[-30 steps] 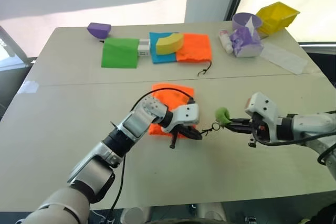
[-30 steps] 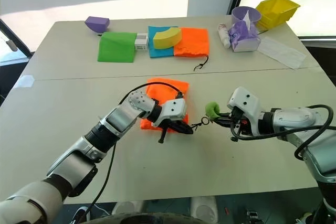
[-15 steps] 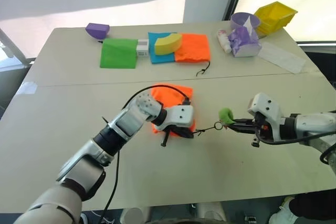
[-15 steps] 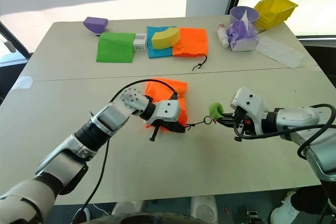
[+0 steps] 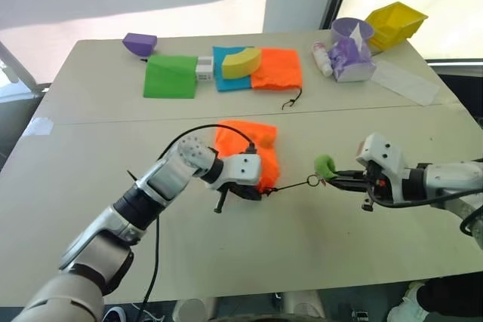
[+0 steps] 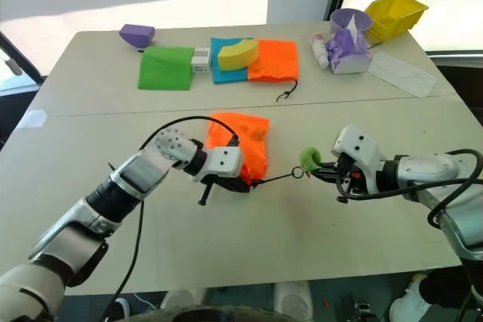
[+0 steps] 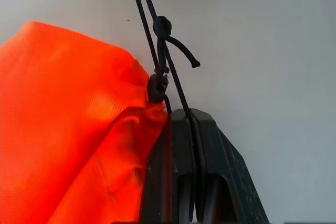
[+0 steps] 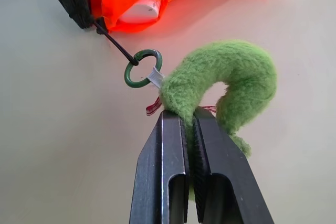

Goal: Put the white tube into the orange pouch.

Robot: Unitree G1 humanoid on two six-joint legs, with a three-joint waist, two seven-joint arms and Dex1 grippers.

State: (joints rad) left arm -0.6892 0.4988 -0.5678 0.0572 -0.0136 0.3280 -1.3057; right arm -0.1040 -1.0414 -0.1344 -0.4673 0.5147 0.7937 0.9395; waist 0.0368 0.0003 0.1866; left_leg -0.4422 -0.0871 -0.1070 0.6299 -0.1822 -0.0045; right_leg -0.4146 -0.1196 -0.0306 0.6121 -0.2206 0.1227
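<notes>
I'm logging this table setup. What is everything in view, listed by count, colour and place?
orange pouch: one, neon orange, table centre
pom-pom: one, green, on the pouch's taut black cord
white tube: one, white, inside the pouch mouth
second pouch: one, orange, far side
flat pieces: two, green and blue, far side
wedge: one, yellow, on the blue piece
bin: one, yellow, far right corner
left hand: shut on cord at pouch mouth
right hand: shut on pom-pom

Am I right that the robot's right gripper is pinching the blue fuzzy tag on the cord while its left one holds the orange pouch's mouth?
Nearly. The fuzzy tag is green, not blue, as the right wrist view shows. The rest holds: the right gripper is shut on it, and the left gripper pinches the cord at the orange pouch's mouth.
</notes>
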